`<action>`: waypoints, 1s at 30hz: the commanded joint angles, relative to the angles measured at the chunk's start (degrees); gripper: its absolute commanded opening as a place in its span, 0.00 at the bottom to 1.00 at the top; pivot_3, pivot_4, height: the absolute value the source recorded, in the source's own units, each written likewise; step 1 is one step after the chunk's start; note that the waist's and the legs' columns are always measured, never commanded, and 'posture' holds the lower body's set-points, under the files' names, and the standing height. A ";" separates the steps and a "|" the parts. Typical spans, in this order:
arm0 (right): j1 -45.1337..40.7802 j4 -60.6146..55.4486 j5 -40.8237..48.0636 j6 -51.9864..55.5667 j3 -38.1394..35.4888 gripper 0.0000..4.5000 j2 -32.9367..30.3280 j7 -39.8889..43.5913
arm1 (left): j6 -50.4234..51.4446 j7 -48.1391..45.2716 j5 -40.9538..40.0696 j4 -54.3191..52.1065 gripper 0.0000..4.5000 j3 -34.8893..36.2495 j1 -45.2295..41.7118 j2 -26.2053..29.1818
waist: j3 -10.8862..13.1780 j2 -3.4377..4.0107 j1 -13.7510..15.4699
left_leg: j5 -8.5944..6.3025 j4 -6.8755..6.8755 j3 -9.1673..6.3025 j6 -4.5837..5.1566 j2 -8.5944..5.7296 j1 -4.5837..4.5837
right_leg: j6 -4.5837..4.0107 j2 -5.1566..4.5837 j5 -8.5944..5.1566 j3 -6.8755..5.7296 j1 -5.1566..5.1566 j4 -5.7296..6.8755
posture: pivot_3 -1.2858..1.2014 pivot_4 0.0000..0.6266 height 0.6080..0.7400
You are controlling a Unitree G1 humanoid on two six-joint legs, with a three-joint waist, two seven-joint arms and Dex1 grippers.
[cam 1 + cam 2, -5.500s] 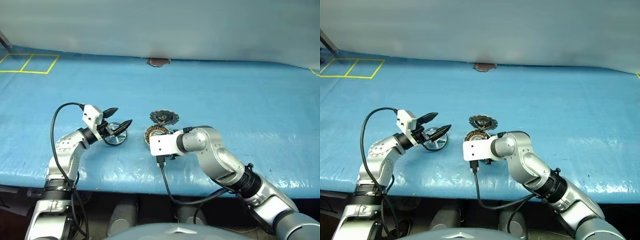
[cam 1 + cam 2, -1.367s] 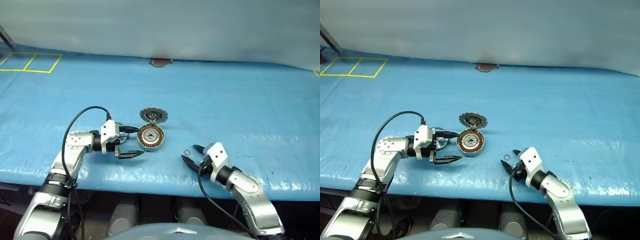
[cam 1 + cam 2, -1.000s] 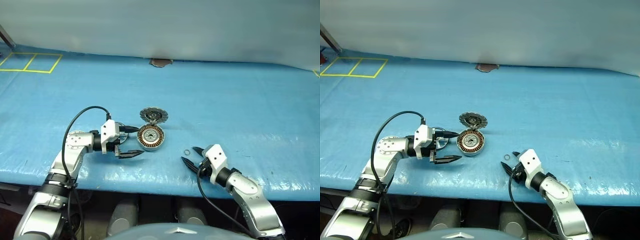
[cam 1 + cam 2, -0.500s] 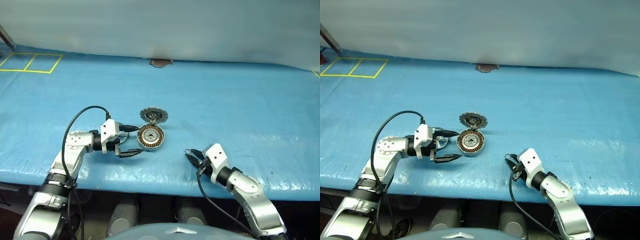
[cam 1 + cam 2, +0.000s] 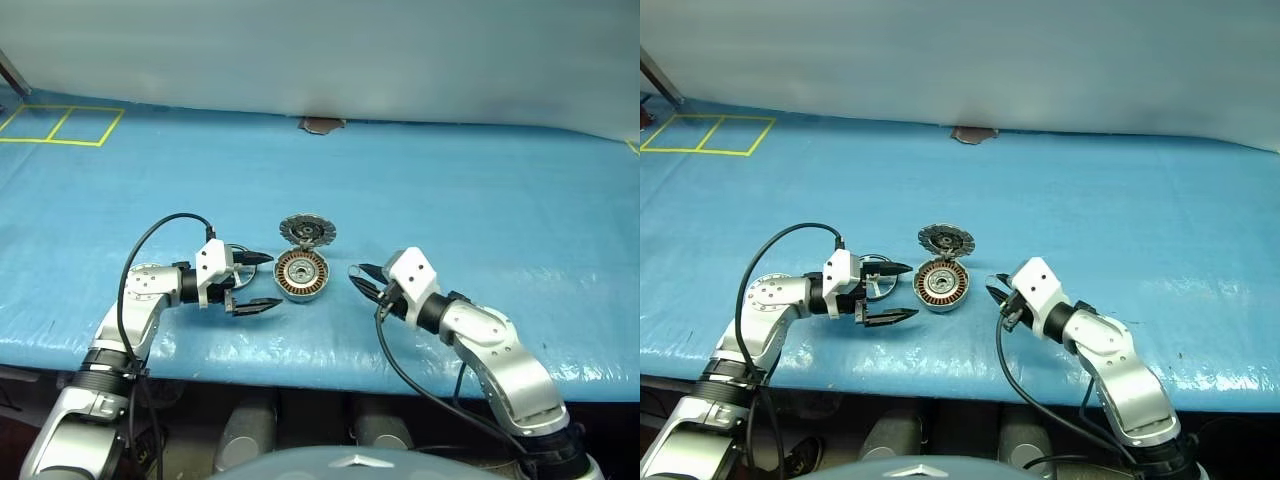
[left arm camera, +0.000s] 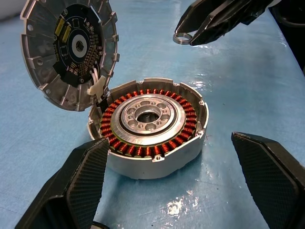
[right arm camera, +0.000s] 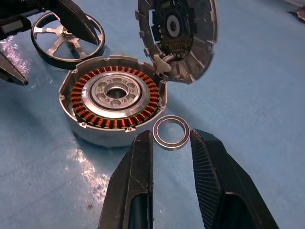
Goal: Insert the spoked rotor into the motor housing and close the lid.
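Observation:
The motor housing (image 5: 301,273) rests on the blue table, its copper winding ring (image 6: 147,117) facing up. Its lid (image 5: 307,231) stands tilted open at the housing's far edge, ribbed face (image 7: 178,33) toward the cup. The spoked rotor (image 7: 66,40) lies flat on the table just left of the housing, by my left gripper. That left gripper (image 5: 262,281) is open, pointing at the housing from the left, one finger (image 6: 81,186) on each side of it in the left wrist view. From the right, my right gripper (image 7: 171,139) hovers beside the housing, shut on a small metal ring (image 7: 171,133).
A blue sheet covers the table (image 5: 480,200), with its front edge just below both arms. A brown patch (image 5: 317,124) sits at the far edge and yellow taped squares (image 5: 60,125) mark the far left. Black cables hang from both wrists.
My right gripper closed on the small ring that lay on the table, then lifted it up and left toward the housing. The left gripper moved across and slightly down.

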 commanded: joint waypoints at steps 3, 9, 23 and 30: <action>-4.55 -0.72 0.15 1.44 4.10 0.17 0.98 0.67 | -0.79 0.79 -0.31 -1.17 1.00 1.71 0.12 0.65 | 0.00 0.00 -0.03 | 0.00 -0.01 -0.01 0.01 0.00 -0.01 | 0.01 0.00 0.00 -0.01 -0.01 0.00 | 0.52 0.24 1.00; -8.11 3.74 -1.17 1.30 7.82 0.17 3.00 0.10 | -1.16 1.51 -0.14 -0.94 1.00 2.07 0.89 1.19 | 0.00 0.00 -0.21 | 0.00 0.00 0.00 0.01 0.00 0.00 | 0.02 0.01 0.01 0.00 -0.01 0.01 | 0.52 0.24 1.00; -12.43 12.60 -3.60 -1.75 10.14 0.17 6.81 -0.49 | -1.18 2.28 -0.12 -1.12 1.00 3.17 1.33 1.28 | 0.00 0.01 -0.39 | 0.00 -0.01 0.00 0.01 0.00 0.01 | 0.04 0.04 0.03 0.00 -0.02 0.02 | 0.52 0.24 1.00; -13.01 14.27 -4.16 -2.45 10.87 0.17 8.04 -0.31 | -1.32 2.60 0.05 -1.14 1.00 3.34 1.55 1.27 | 0.00 0.01 -0.51 | 0.01 -0.01 -0.01 0.01 0.00 0.02 | 0.05 0.06 0.04 0.00 -0.01 0.02 | 0.52 0.24 1.00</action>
